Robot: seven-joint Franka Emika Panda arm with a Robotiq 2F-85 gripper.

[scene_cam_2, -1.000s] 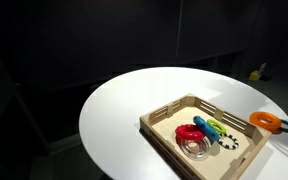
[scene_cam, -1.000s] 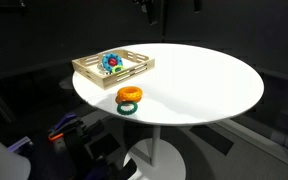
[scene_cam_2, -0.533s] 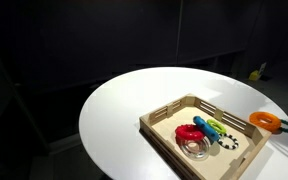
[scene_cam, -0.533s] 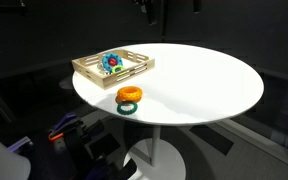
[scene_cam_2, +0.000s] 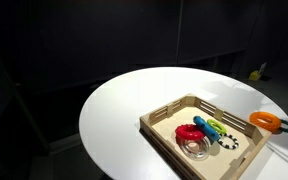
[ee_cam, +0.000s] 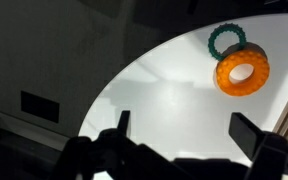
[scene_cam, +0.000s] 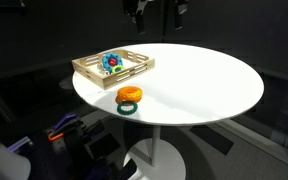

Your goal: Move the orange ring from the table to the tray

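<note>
Your gripper point(ee_cam: 184, 135), fingers wide apart, thick orange plastic ring point(ee_cam: 242, 68) ahead to its right, touching a dark green ring point(ee_cam: 226, 40).

**What fills the frame?**
A round white table point(scene_cam_2: 114, 110) in a dark room, seen from above at an angle.

**What is on it?**
A shallow wooden tray point(scene_cam_2: 165, 111) sits toward 4 o'clock on the table, turned cornerwise. Inside it lies a red ring point(scene_cam_2: 191, 133). A clear ring point(scene_cam_2: 196, 149) touches the red one at its 6 o'clock. A row of green and blue pieces point(scene_cam_2: 212, 126) lies just beside the red ring at 2 o'clock, and a black beaded ring point(scene_cam_2: 227, 141) at 3 o'clock.

**Anything outside the tray?**
An orange ring point(scene_cam_2: 265, 121) lies flat on the table at the tray's 3 o'clock, apart from it. A dark ring point(scene_cam_2: 286, 127) peeks out from under its far side. Beyond the table, at 1 o'clock, is a small yellow object point(scene_cam_2: 256, 73), too small to identify.
</note>
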